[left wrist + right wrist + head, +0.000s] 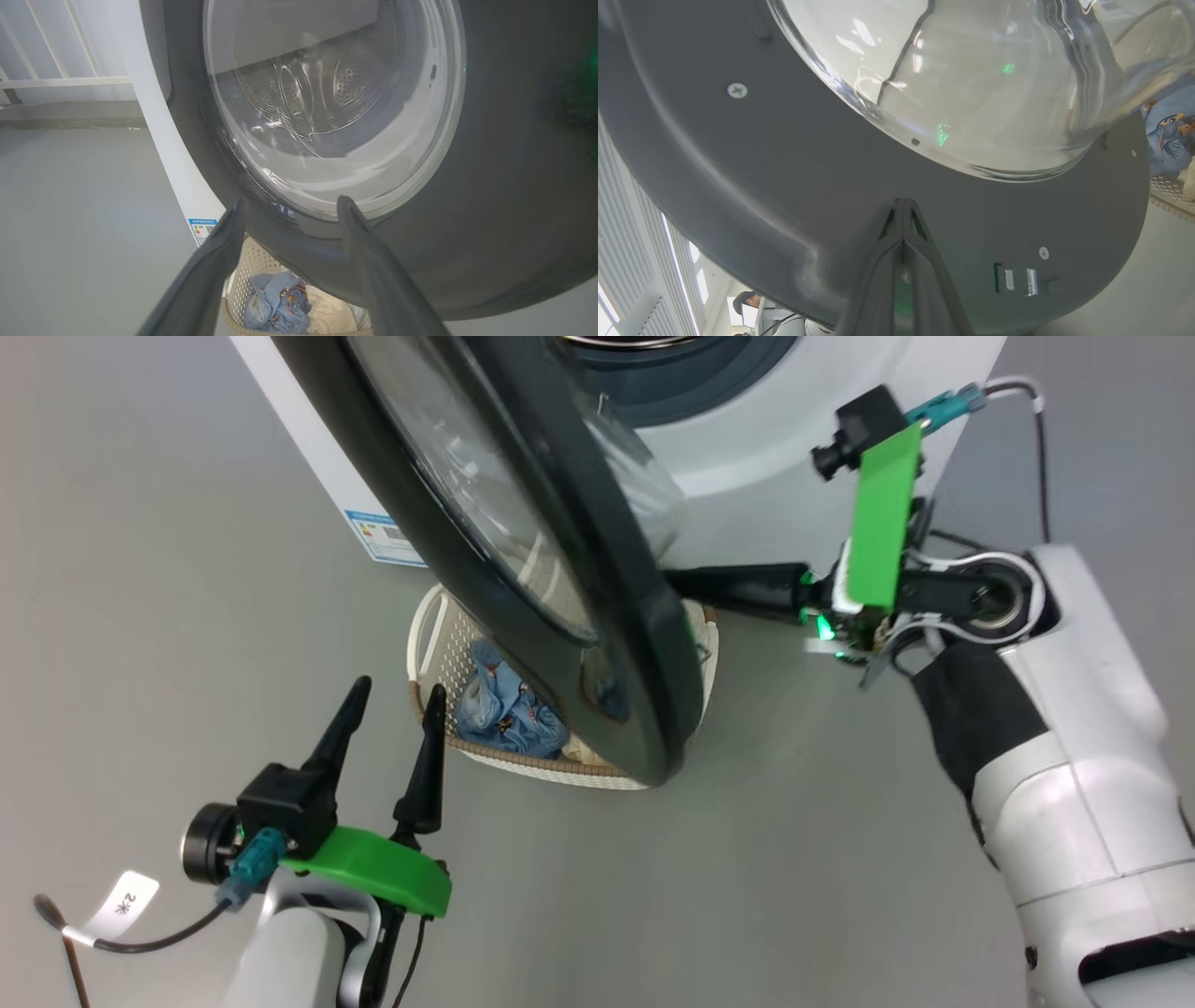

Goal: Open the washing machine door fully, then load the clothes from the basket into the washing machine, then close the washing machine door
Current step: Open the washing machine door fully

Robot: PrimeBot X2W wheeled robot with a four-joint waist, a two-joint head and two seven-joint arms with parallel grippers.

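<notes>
Pressing fingers (right gripper [903, 205]): clenched tip to tip on nothing. The joined point appears to touch the grey inner face of the washing machine door [653, 709], entering from 3 o'clock in the head view. A closed wedge suits pushing a panel outward rather than grasping it.
Left gripper [398, 693]: released, its fingers spread wide and empty, at 7 o'clock in the head view, just beside the basket [446, 658]; judged to be placed ready for the loading step.
Door: part-open, its free edge pointing toward 6 o'clock and hanging over the basket; judged not yet fully open.
Basket: on the floor at 6 o'clock of the washing machine [747, 457], half covered by the door.
Clothes [504, 705]: a blue printed piece and a cream piece lie inside the basket, apparently all yet to load.
Risk: the door likely blocks reach into the basket until it stands wider.
</notes>
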